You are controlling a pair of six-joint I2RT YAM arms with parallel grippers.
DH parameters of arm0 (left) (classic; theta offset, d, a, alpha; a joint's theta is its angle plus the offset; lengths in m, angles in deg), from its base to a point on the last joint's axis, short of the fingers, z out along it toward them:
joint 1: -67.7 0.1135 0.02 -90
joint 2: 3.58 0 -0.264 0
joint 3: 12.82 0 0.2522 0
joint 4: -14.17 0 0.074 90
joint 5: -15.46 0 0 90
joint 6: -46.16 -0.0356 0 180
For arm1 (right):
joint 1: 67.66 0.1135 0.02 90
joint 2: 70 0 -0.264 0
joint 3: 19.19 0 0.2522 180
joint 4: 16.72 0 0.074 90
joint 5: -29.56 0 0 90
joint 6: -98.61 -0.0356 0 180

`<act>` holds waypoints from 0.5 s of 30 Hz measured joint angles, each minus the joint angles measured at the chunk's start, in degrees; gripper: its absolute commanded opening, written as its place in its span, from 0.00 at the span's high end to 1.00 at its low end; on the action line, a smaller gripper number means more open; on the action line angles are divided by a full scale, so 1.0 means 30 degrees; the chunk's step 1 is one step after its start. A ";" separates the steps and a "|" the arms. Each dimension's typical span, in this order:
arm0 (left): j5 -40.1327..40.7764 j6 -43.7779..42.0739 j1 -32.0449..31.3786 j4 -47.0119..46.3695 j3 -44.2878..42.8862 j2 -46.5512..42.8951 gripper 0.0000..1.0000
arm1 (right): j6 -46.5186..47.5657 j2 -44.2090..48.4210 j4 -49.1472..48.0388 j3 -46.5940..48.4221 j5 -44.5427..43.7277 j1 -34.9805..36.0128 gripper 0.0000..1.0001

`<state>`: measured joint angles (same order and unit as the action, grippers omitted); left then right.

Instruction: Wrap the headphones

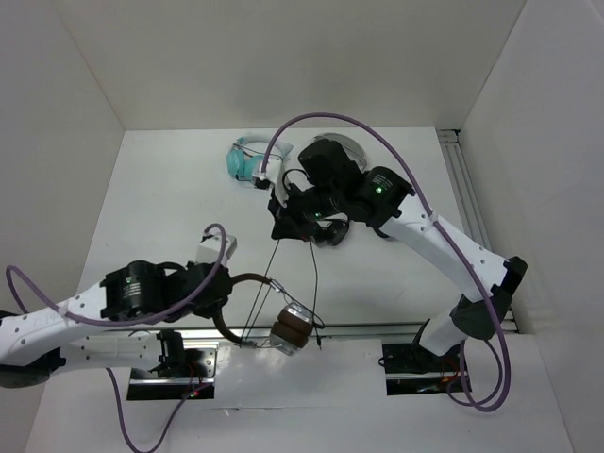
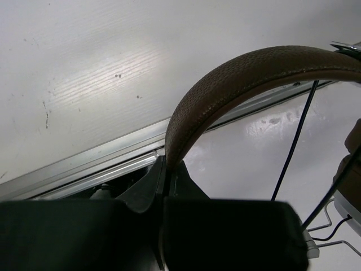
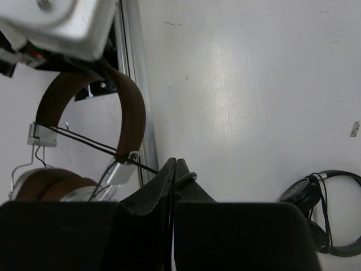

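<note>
The headphones have a brown headband (image 1: pixel 247 278) and silver earcups with brown pads (image 1: pixel 291 328), and they hang over the table's front rail. My left gripper (image 1: pixel 225 286) is shut on the headband; in the left wrist view the headband (image 2: pixel 237 79) arches up out of the closed jaws of the left gripper (image 2: pixel 168 165). The thin black cable (image 1: pixel 313 274) runs taut from the earcups up to my right gripper (image 1: pixel 285 226). In the right wrist view the right gripper (image 3: pixel 176 167) is shut on the cable (image 3: pixel 84 138), with the headband (image 3: pixel 132 113) and earcups (image 3: pixel 51 183) to its left.
A teal pair (image 1: pixel 247 160) lies at the back. A small black pair (image 1: pixel 330 233) lies under the right arm, also seen in the right wrist view (image 3: pixel 321 203). Another dark pair (image 1: pixel 335 151) sits behind it. An aluminium rail (image 1: pixel 377 330) runs along the front edge.
</note>
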<state>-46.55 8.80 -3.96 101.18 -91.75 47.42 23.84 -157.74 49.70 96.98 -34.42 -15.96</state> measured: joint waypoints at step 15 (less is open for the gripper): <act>-0.0401 0.0597 0.0000 0.0692 0.0561 -0.2149 1.00 | 0.1129 -0.0772 0.2004 0.0641 0.0896 -0.0488 1.00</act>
<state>-47.75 10.60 -3.96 103.26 -90.07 40.97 27.22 -160.06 55.71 98.90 -31.73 -17.42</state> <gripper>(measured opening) 0.079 0.008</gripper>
